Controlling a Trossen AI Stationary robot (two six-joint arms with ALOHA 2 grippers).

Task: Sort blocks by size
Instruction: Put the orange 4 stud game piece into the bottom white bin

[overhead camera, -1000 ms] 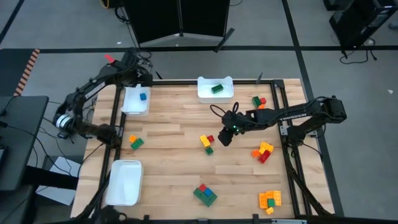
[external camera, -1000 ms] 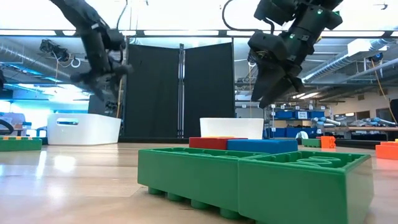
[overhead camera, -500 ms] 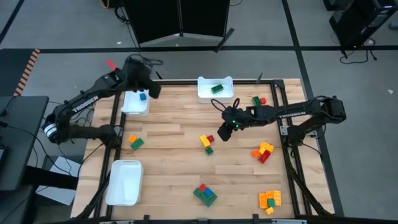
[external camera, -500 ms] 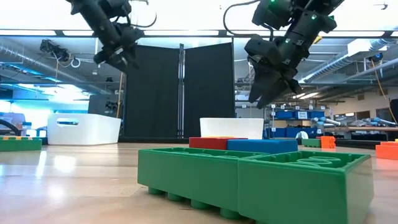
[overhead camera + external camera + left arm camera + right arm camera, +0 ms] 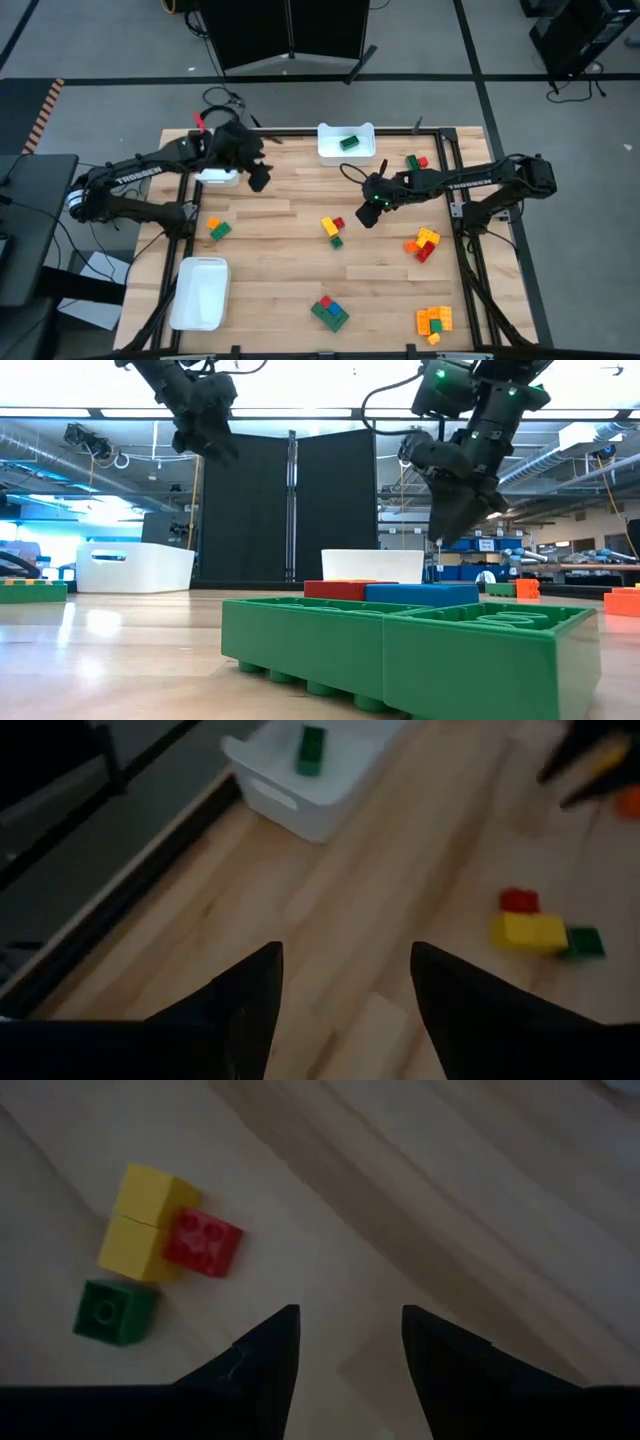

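Claws (image 5: 372, 213) above wooden table (image 5: 280, 215)

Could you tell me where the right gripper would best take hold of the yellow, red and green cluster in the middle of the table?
Probably from straight above, fingers across the yellow pair's flat sides. The open right gripper hangs nearby; the red brick and green brick flank it.

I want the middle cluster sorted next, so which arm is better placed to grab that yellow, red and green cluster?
Right. The right gripper, open and empty, hovers beside the cluster; the left gripper is farther off.
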